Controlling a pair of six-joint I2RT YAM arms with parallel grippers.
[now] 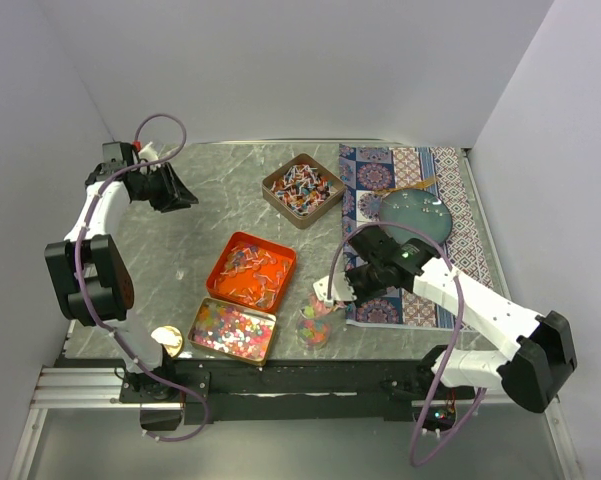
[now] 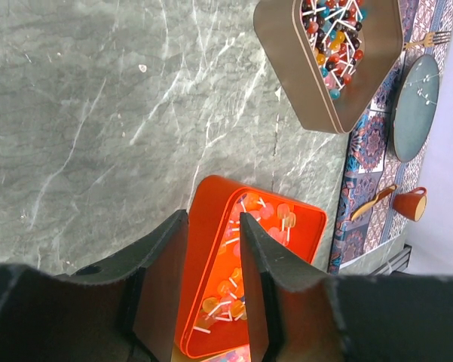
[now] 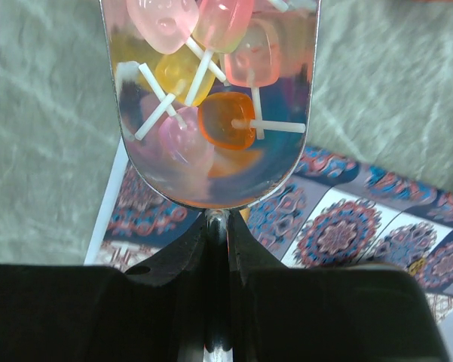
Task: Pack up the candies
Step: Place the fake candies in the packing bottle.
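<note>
The right claw (image 3: 217, 226) is clamped narrow on the handle of a spoon (image 3: 218, 192) loaded with stick candies (image 3: 224, 121). The spoon's long axis runs from the claw towards the left edge of the desk (image 1: 210, 200). A small clear container (image 1: 315, 325), already holding candies, stands near the middle of the near edge, just nearward of the spoon bowl and apart from it. Judgement: the load goes there, so the bowl must shift nearward and tip. The bead tin (image 1: 232, 330) lies left of the container, the orange tray (image 1: 252, 270) beyond it, and the patterned mat (image 1: 410, 300) to its right. The left claw (image 2: 213, 226) is part open, empty and well apart, so the right arm is nearer.
</note>
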